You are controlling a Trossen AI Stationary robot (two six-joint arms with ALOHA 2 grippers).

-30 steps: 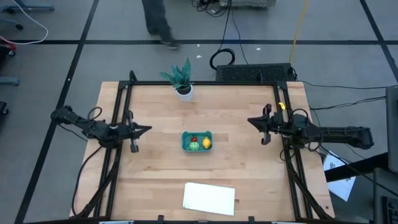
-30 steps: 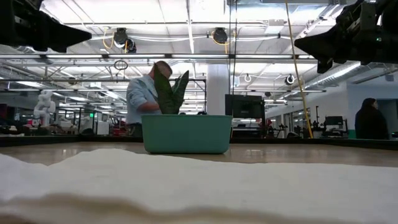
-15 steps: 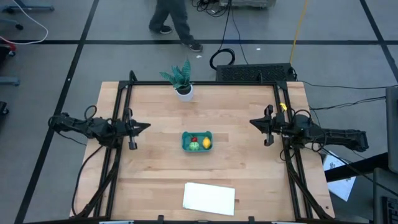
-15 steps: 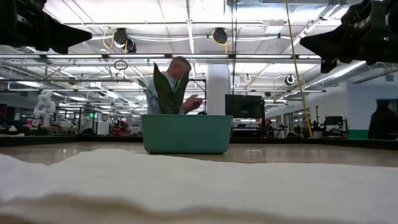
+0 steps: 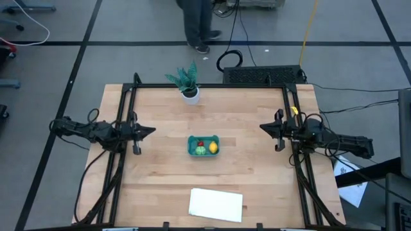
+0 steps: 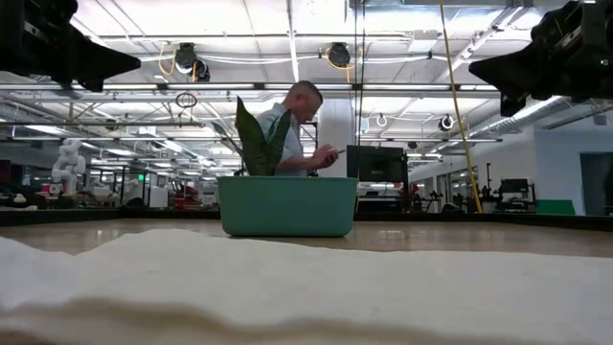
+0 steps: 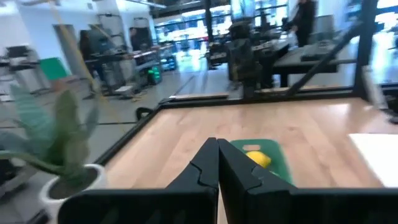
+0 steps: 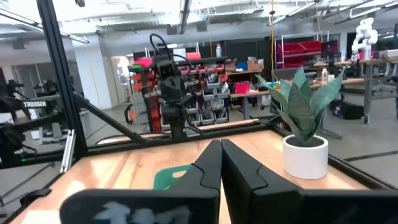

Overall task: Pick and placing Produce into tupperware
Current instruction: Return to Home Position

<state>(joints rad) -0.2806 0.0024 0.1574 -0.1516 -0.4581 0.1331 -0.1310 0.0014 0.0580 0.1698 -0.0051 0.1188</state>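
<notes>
At bench point(image 5: 160, 167) centre we note the teal tupperware point(image 5: 203, 145) holding red strawberry point(image 5: 200, 143), green ball point(image 5: 201, 151), yellow lemon point(image 5: 213, 148), left claw point(image 5: 153, 131) near the left edge, fingers pressed together, empty, right claw point(image 5: 261, 126) near the right edge, likewise closed.

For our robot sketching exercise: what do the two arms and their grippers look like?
The left arm and right arm are dark, slim and jointed, with black cables looping alongside. The left gripper and right gripper each have two black wedge-shaped fingers tapering to a tip.
</notes>
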